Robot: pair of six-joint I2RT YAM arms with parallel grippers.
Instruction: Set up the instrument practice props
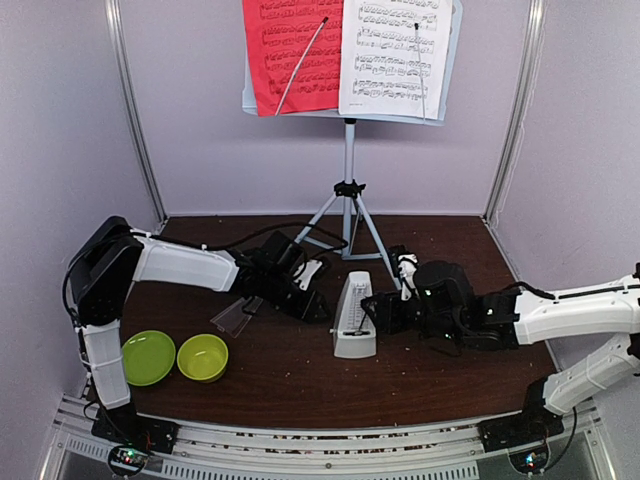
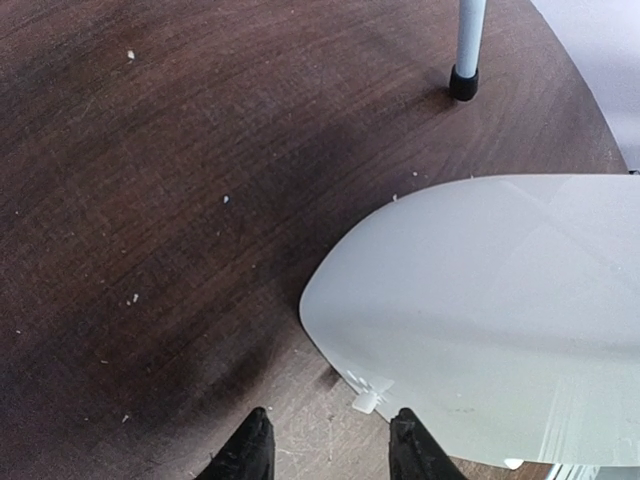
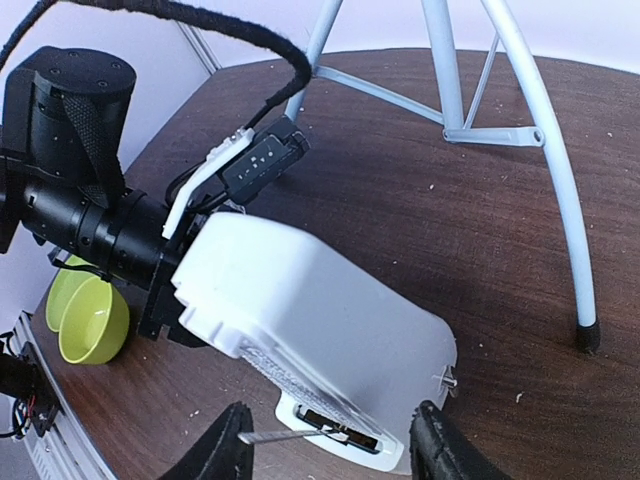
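While the left claw [image 2: 330, 440] hangs low over the surface [image 1: 300, 380] with its fingers apart and nothing between them, the pale flank of the metronome [image 1: 353, 315] lies just ahead of it and to its right, clear of both tips. A clear plastic piece [image 1: 236, 316] lies flat just beside that claw.

The metronome stands upright between the two claws. The right claw [image 3: 333, 425] also has its fingers apart. They are in front of the casing, and the thin pendulum rod [image 3: 290, 435] lies crosswise just in front of them. Whether either pad touches the casing I cannot tell.

The step in hand looks like working that rod. A tall, narrow body tips easily, so the left claw would do well to ease right until it rests against the flank as a stop. The right claw should nudge only the rod, lightly, without squeezing the casing.

Well beyond both claws the music stand [image 1: 349, 200] already carries the red sheet [image 1: 292, 50] and the white sheet [image 1: 395, 50].
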